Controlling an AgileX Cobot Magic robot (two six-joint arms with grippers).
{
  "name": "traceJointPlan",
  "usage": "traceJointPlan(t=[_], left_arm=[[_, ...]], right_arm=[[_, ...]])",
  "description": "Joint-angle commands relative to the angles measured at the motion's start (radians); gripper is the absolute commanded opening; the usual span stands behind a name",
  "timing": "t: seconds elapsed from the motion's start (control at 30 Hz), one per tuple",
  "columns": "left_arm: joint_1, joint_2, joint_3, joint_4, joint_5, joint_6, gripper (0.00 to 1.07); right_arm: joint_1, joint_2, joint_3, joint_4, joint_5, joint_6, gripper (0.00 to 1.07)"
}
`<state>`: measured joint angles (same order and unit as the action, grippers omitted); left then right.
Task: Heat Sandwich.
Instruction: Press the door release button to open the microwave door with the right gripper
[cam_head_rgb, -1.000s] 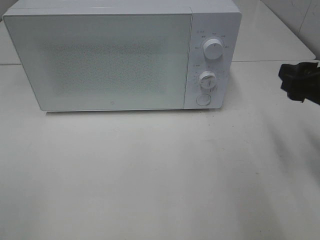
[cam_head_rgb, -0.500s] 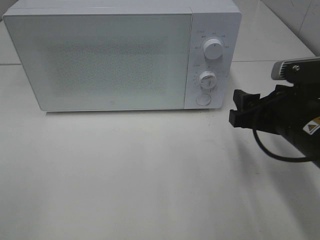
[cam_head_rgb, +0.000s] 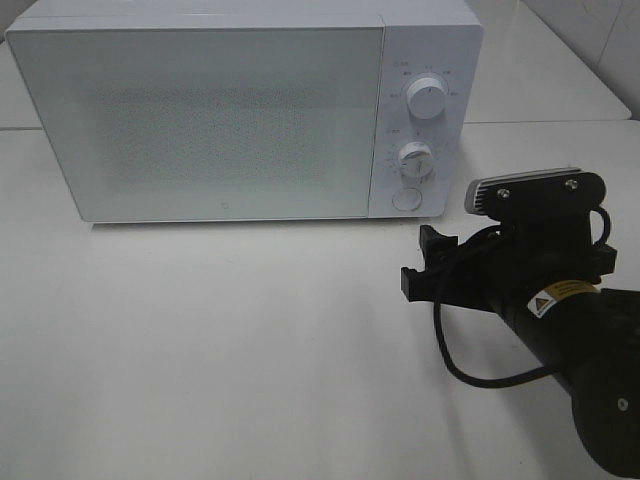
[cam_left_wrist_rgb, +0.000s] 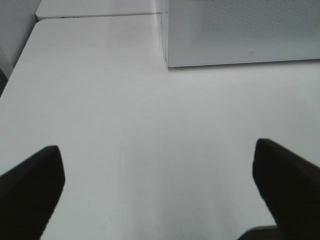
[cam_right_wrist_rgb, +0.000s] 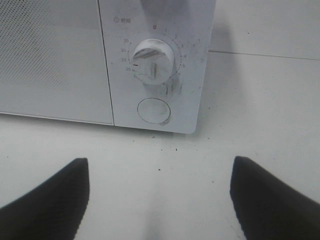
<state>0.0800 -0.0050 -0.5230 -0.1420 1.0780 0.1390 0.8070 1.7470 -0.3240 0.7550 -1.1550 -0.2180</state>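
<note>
R pincer (cam_head_rgb: 420, 260) open, nr microwave (cam_head_rgb: 230, 120) front-R corner, over table (cam_head_rgb: 200, 350).

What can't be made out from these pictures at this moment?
Sandwich: in no view; the closed, speckled door of the microwave hides the inside.
Upper dial's markings: too small to read in the high view.
Left end effector: outside the high view; its wrist view's edges cut off all but two fingertips.
</note>
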Motion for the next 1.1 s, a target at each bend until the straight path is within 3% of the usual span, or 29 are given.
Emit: traceJointPlan(t=[0.03,0.57,0.87,1.1], left_arm=[[-0.006,-0.016,0.003,-0.003,-0.002,-0.001,0.98],[-0.006,-0.016,0.003,-0.003,-0.002,-0.001,0.98],[-0.006,-0.016,0.003,-0.003,-0.002,-0.001,0.98],[-0.006,-0.016,0.003,-0.003,-0.002,-0.001,0.98]], right_arm=[[0.01,0.006,-0.017,0.014,-0.022,-0.018,0.75],[0.01,0.006,-0.019,0.031,-0.04,0.031,0.75],[0.01,0.006,-0.019,0.031,-0.048,0.518,0.75],[0.01,0.006,-0.019,0.03,-0.047,1.066,0.7]])
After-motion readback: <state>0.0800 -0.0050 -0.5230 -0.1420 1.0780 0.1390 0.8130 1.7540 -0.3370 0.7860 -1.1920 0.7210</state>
